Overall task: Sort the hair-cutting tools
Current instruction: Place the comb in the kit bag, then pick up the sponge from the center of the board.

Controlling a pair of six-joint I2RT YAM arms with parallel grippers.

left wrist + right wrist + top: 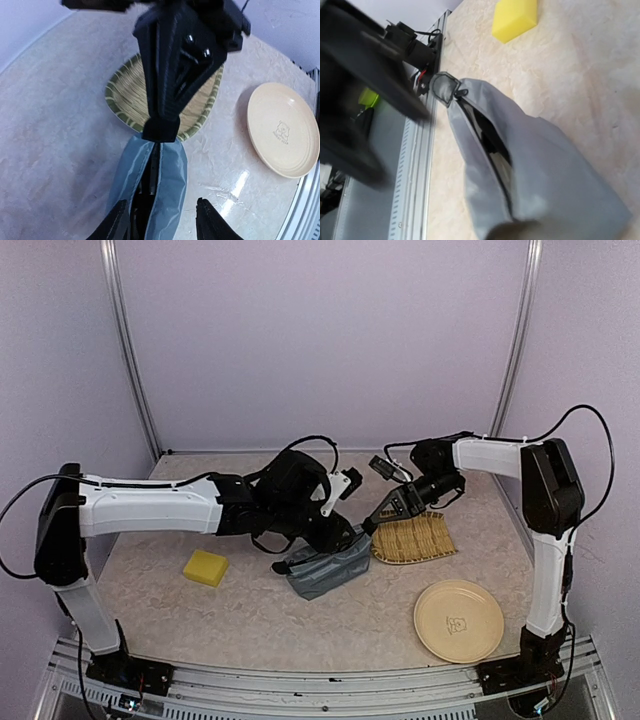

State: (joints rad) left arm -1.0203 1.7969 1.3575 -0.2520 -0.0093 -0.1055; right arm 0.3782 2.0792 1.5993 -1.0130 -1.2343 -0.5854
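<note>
Tools (pixel 496 159), hair-cutting: lodged inside grey-blue pouch (pixel 326 574), glimpsed only through the gaping zip (pixel 470 112) as black shapes with one dull silvery patch; separate pieces not told apart, count not readable. Pouch of soft, slightly glossy fabric, puckered into loose folds, mouth uppermost, small tab and pull at one end of the opening. Placed near the middle of the marbled table (pixel 250 625), between yellow sponge (pixel 205 567) on the left and woven tray (pixel 412 538) on the right, one end meeting the green-striped rim of that tray. Right gripper (pixel 161 131): clenched, pinching the pouch edge at the tray end, black finger housing looming over the tray in the left wrist view. Left gripper (pixel 161 202): released, fingers (pixel 114 222) spread above the pouch's open mouth, nearer the pinched end; contact with the fabric not clear. Round cream plate (pixel 459 620) with small stamped mark at centre, well apart from the pouch, near the base of the right arm.
</note>
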